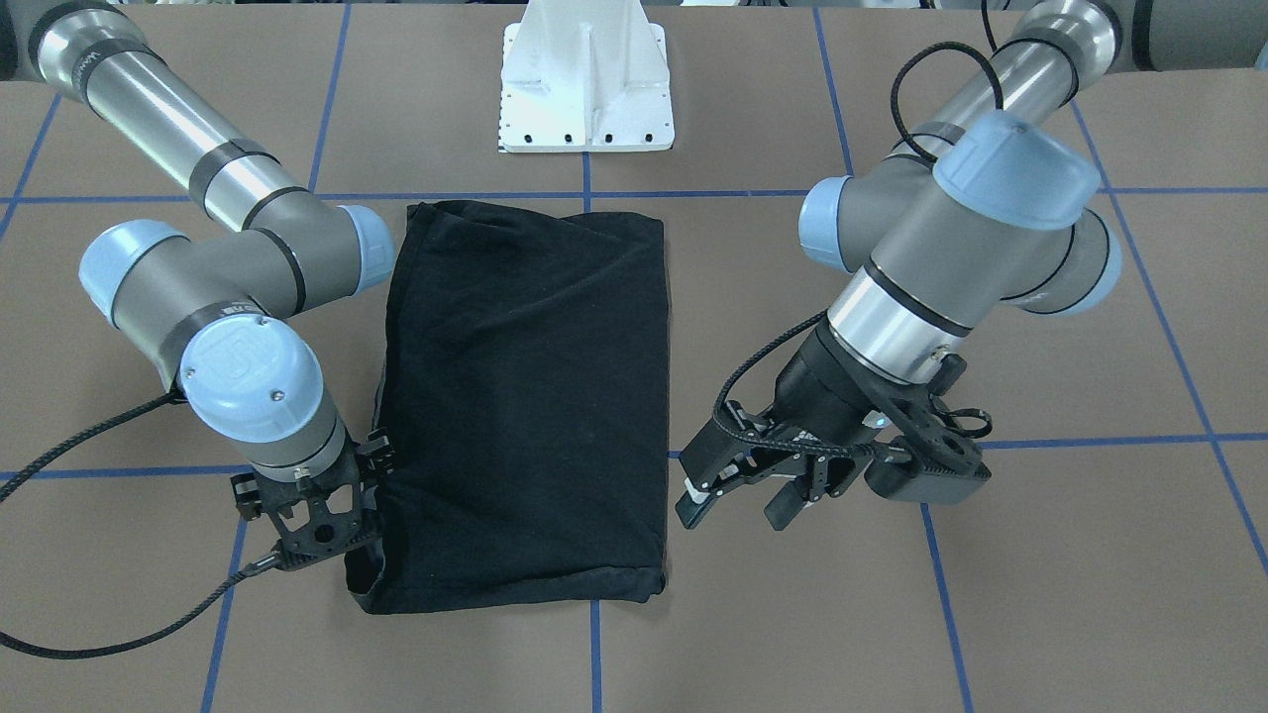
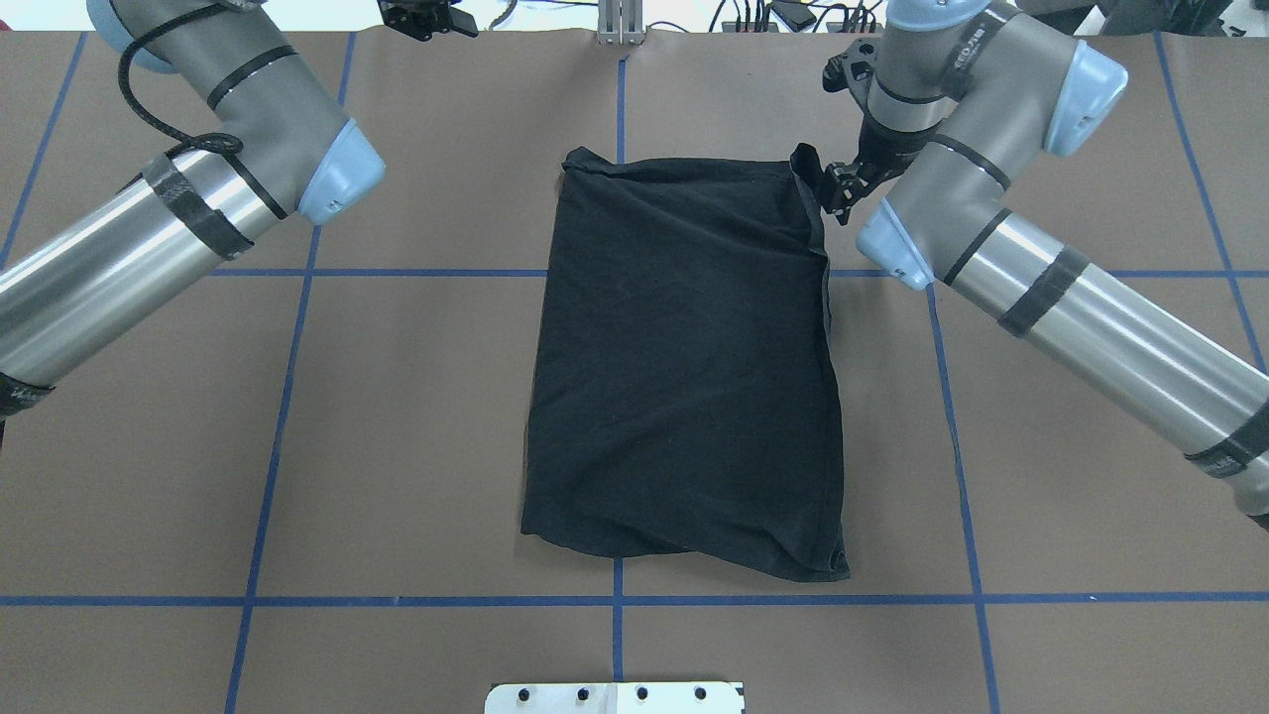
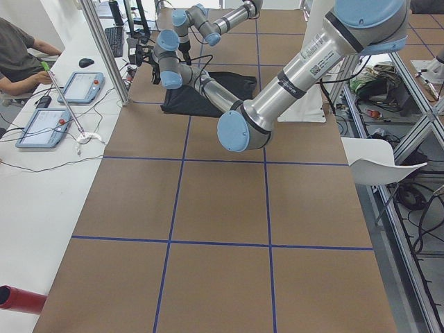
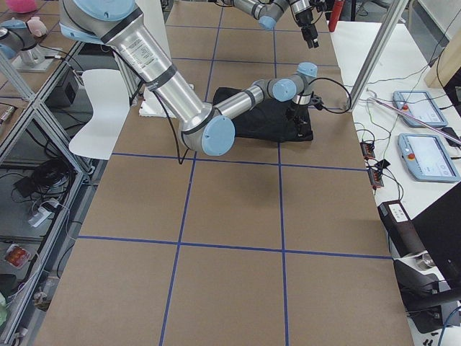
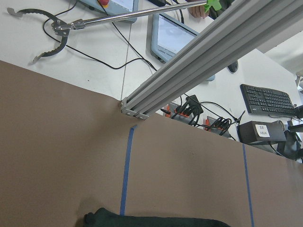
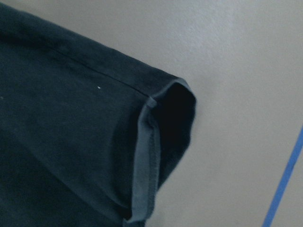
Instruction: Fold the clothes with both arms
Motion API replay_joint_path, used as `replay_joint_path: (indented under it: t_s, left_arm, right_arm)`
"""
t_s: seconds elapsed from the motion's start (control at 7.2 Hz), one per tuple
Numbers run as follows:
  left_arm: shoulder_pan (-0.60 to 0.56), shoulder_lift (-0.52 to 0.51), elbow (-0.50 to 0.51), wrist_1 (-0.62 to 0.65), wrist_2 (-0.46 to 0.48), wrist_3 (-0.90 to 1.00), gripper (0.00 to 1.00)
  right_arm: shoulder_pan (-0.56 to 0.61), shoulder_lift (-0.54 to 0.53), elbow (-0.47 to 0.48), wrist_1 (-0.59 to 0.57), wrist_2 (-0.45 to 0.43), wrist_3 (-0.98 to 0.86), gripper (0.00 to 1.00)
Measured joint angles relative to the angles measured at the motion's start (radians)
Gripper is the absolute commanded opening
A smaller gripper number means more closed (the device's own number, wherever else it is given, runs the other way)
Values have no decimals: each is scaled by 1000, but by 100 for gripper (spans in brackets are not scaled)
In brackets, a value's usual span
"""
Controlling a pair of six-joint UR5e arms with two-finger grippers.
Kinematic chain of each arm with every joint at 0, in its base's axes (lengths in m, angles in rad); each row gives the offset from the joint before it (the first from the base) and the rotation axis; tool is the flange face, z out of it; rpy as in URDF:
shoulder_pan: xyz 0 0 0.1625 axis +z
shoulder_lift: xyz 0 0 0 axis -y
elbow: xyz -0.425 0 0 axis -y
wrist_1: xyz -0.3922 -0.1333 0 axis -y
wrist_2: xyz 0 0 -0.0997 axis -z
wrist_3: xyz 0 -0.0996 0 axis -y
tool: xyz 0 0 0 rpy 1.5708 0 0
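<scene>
The black T-shirt (image 1: 525, 396) (image 2: 684, 367) lies folded into a tall rectangle mid-table, with no graphic showing. My right gripper (image 1: 332, 535) (image 2: 838, 193) (image 4: 299, 122) is above the shirt's far corner on the robot's right, not touching it. Its fingertips are hidden, so I cannot tell whether it is open or shut. The right wrist view looks closely at that corner (image 6: 161, 142), whose hem stands open in a loop. My left gripper (image 1: 738, 503) hangs raised off the table, open and holding nothing. The left wrist view catches only the shirt's far edge (image 5: 151, 221).
The white pedestal base (image 1: 586, 89) stands at the robot's side of the table. Beyond the far edge are an aluminium post (image 5: 199, 61), a desk with tablets (image 4: 425, 155), and a seated person (image 3: 21, 55). Blue tape lines grid the brown tabletop (image 2: 297, 446).
</scene>
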Motion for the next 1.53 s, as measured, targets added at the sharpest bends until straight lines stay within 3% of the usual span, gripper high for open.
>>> replay_joint_path:
  t_s: [0.28,0.69,1.25,1.53]
  left_arm:
    - [0,-1,0,0,-1,0,100]
    - [2,-4,0,1,-2,-2,100]
    - [4,-9,-1,11,-2,-1,100]
    - [3,-10,-1,13,-2,-1,100]
  right_arm:
    - [-21,35,-103,104,-38,12,100]
    - [-18,31,-174,132,-53,6,100]
    - [71,-22,-208,135,-43,-141,100]
    - [95,-27,-171,111,32,-160,100]
